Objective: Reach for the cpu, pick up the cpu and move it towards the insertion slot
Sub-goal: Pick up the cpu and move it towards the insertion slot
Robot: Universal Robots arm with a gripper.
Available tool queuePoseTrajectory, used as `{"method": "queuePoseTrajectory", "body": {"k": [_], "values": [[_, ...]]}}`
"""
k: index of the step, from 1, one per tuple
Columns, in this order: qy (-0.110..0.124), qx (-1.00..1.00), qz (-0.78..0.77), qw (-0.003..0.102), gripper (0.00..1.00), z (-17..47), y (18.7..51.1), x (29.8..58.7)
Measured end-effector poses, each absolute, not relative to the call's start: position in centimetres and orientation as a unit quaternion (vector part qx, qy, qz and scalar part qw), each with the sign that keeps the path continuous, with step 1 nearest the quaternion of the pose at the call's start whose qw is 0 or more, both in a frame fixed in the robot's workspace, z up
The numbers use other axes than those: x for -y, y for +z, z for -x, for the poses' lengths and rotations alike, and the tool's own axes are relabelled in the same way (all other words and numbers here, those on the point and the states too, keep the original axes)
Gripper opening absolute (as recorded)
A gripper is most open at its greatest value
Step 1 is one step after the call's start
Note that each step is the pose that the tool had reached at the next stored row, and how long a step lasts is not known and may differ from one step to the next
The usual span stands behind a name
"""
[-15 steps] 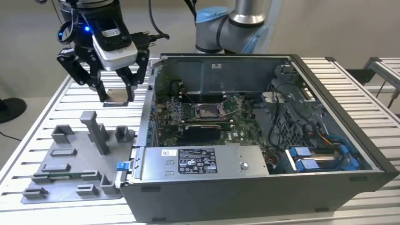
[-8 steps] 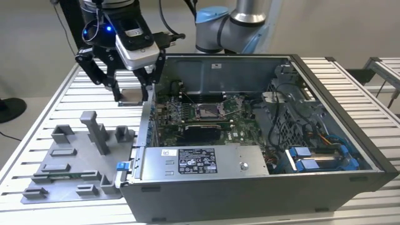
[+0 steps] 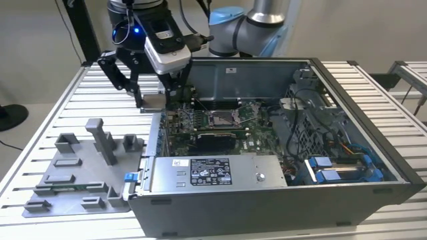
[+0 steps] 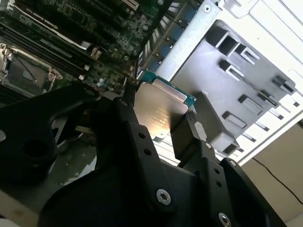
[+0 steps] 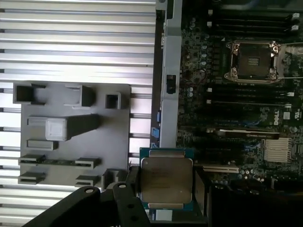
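Observation:
My gripper [image 3: 155, 100] is shut on the cpu [image 3: 153, 103], a small flat square chip with a silvery top, and holds it in the air by two opposite edges. It hangs over the computer case's wall on the exterior view's left. Both wrist views show the cpu [image 5: 166, 178] [image 4: 159, 109] clamped between the black fingers [image 5: 133, 183] [image 4: 188, 126], its green rim visible. The insertion slot [image 3: 222, 118] [image 5: 252, 61] [image 4: 18, 72], a silver-framed socket with a dark centre, lies open on the green board inside the case, some way off from the chip.
A grey tray [image 3: 73, 206] [image 5: 118, 123] with upright fixture blocks lies on the slatted metal table beside the case. The open case [image 3: 267, 75] has tall walls, a power supply [image 3: 213, 172] at the front, and cables and blue drive brackets [image 3: 333, 170] at the exterior view's right.

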State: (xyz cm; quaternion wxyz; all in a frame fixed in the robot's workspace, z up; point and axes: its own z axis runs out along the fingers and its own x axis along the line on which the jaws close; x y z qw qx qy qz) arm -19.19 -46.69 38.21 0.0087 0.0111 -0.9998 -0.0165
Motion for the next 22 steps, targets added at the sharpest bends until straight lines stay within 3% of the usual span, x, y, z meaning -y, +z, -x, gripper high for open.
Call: {"method": "queuePoseTrajectory", "body": {"k": [22], "values": [[-0.016,1.000,-0.011,0.009,0.00,13.1,38.2,46.7]]}}
